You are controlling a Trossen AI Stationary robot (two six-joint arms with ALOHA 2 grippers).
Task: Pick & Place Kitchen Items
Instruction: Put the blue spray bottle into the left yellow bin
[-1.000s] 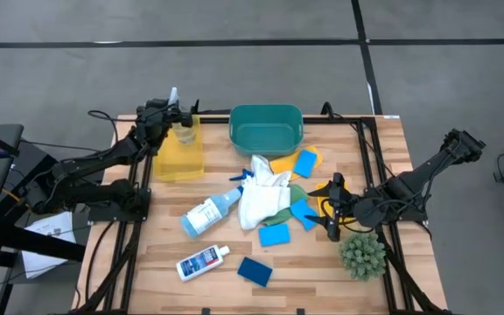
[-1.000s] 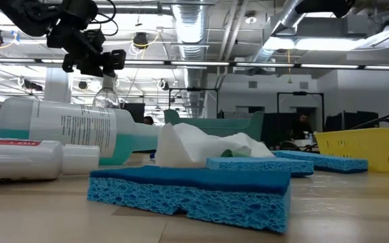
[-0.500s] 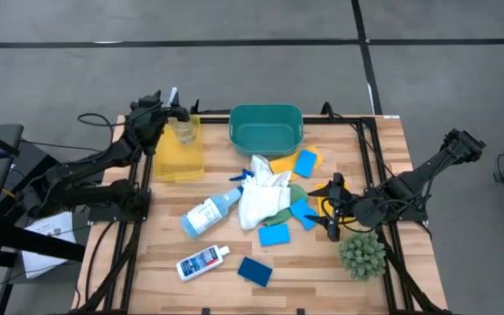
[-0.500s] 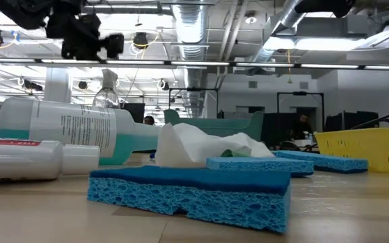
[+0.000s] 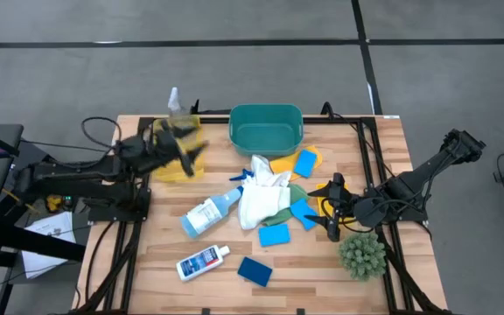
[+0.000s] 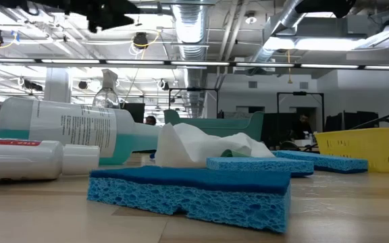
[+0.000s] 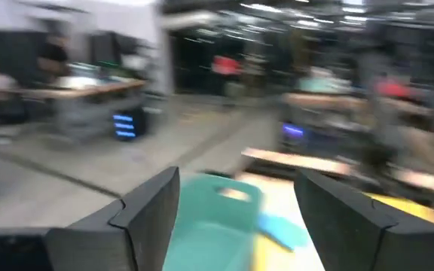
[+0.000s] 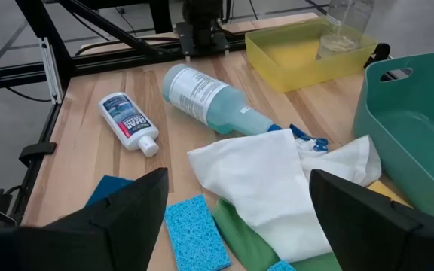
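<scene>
From above, the left claw is a smear over the yellow plastic tray near the desk's far left corner; the small clear bottle stands at the tray's far end. The right claw hangs wide open and empty near the right edge, beside the blue sponges.

At desk level, the big clear spray bottle of blue liquid lies on its side behind a dark-blue sponge; the white cloth hides the teal basin's base.

The left wrist view is blurred, yet its fingers stand well apart, nothing between.

The right wrist's fingers gape likewise over the white cloth, with the small labelled white bottle beyond.
</scene>
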